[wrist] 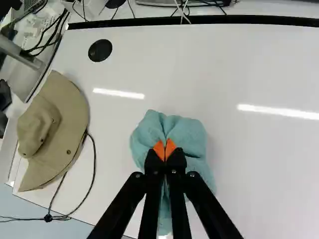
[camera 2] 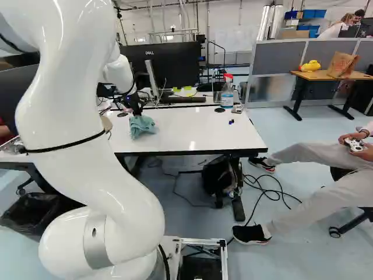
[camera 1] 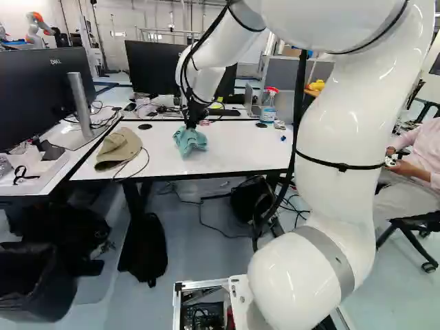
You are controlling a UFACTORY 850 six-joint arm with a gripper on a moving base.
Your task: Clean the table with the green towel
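Green towel point(wrist: 190, 133) between orange pads point(wrist: 159, 150)

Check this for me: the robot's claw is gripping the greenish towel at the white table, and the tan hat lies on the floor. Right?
Not quite: the tan hat lies on the white table, as the wrist view shows. The claw is indeed gripping the greenish towel.

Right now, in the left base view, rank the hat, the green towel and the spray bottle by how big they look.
Largest to smallest:
1. Hat
2. Green towel, pinched by the end effector
3. Spray bottle, farthest back
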